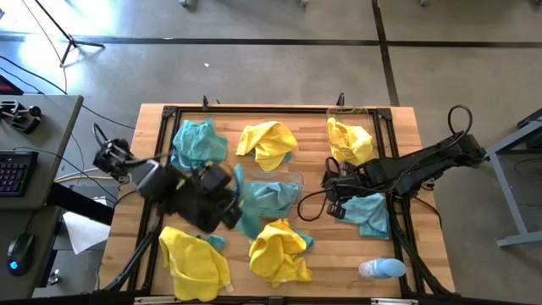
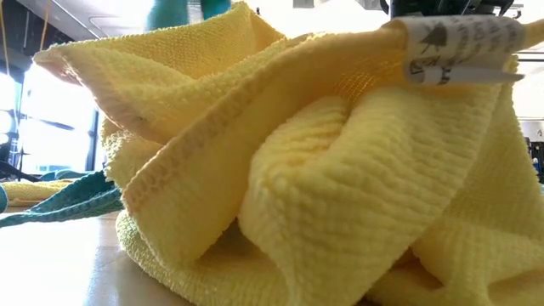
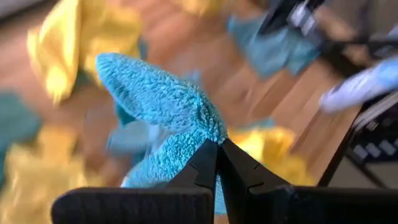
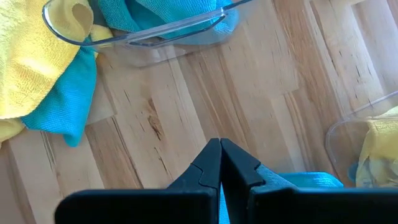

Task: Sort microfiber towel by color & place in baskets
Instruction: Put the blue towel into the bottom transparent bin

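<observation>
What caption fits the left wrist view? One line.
Left gripper shut on a teal towel, lifted above the wooden table.

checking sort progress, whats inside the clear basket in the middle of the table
The middle basket holds a teal towel. Anything beneath that towel is covered and cannot be seen.

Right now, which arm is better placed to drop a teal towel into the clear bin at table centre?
Left. The left gripper is shut on a teal-blue microfiber towel beside the clear plastic bin. The right gripper sits farther off, over bare wood.
</observation>
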